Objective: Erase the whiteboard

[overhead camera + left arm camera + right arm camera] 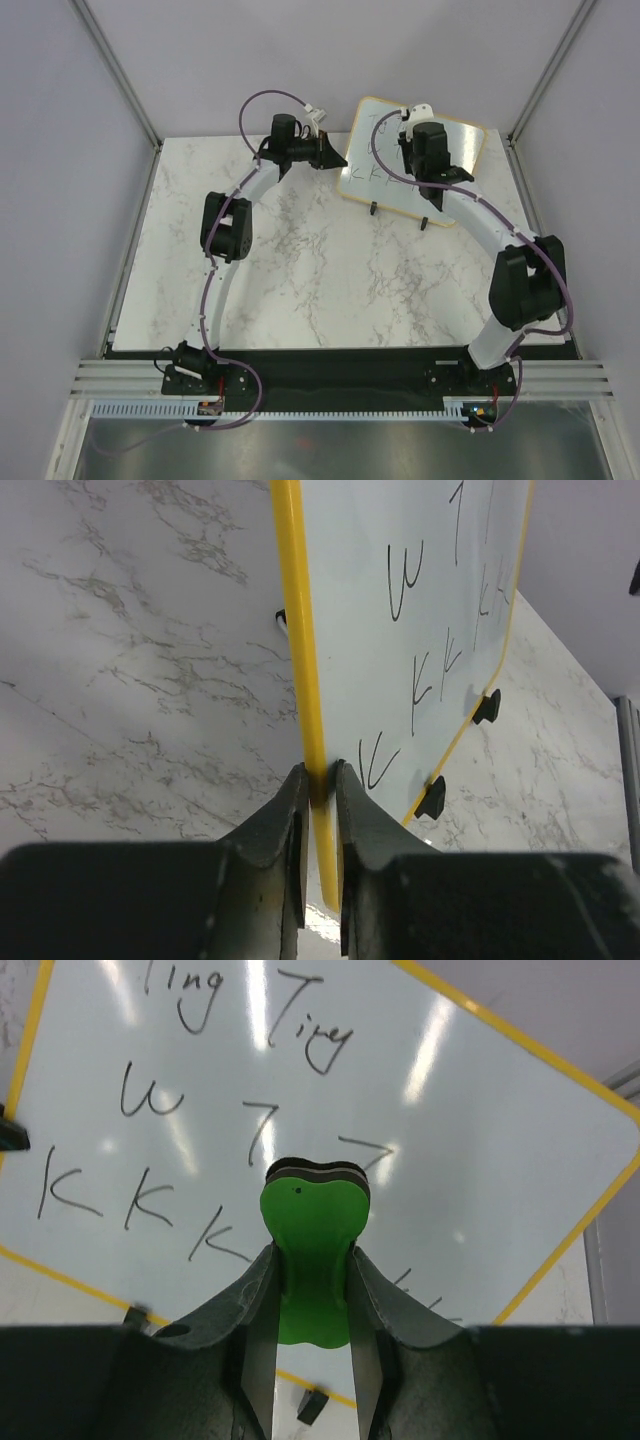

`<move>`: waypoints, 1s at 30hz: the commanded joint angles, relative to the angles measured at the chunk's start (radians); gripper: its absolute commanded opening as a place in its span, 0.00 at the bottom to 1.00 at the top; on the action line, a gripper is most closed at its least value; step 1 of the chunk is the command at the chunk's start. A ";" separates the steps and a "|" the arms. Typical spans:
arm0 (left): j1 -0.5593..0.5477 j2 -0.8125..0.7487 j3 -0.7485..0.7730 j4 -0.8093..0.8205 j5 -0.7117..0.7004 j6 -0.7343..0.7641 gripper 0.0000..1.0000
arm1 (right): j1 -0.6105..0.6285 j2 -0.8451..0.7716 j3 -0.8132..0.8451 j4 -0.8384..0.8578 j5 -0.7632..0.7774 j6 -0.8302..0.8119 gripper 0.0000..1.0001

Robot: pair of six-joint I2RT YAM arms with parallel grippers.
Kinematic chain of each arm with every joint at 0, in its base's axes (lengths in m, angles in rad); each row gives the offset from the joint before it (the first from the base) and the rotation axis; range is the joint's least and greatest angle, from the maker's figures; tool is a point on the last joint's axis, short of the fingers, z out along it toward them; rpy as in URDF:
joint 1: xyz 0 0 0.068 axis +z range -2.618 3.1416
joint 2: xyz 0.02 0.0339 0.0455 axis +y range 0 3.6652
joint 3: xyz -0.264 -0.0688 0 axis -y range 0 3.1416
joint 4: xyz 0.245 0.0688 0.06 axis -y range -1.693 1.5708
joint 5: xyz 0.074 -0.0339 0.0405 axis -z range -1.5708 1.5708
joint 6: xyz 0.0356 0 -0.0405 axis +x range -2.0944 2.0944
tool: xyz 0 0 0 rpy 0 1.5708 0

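Left end effector (320,776) clamps the whiteboard's (430,590) left edge; written face nearward, long axis sideways.

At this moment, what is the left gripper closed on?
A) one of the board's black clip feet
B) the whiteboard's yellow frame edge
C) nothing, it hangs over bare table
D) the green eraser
B: in the left wrist view the left gripper pinches the yellow frame edge of the whiteboard. The green eraser sits in the right gripper.
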 commanded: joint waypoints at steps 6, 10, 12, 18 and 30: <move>-0.007 -0.018 -0.019 0.049 0.050 0.013 0.02 | 0.051 0.197 0.258 0.081 0.101 -0.053 0.00; -0.007 -0.016 -0.037 0.048 0.030 0.042 0.02 | 0.086 0.286 0.355 0.093 0.133 -0.091 0.00; -0.006 -0.015 -0.034 0.046 0.030 0.040 0.02 | 0.094 0.344 0.419 0.093 0.131 -0.093 0.00; -0.006 -0.015 -0.030 0.042 0.016 0.051 0.02 | 0.106 0.488 0.563 0.081 0.156 -0.080 0.00; -0.012 -0.025 -0.030 0.020 -0.011 0.088 0.02 | 0.169 0.702 0.816 0.018 0.266 -0.154 0.00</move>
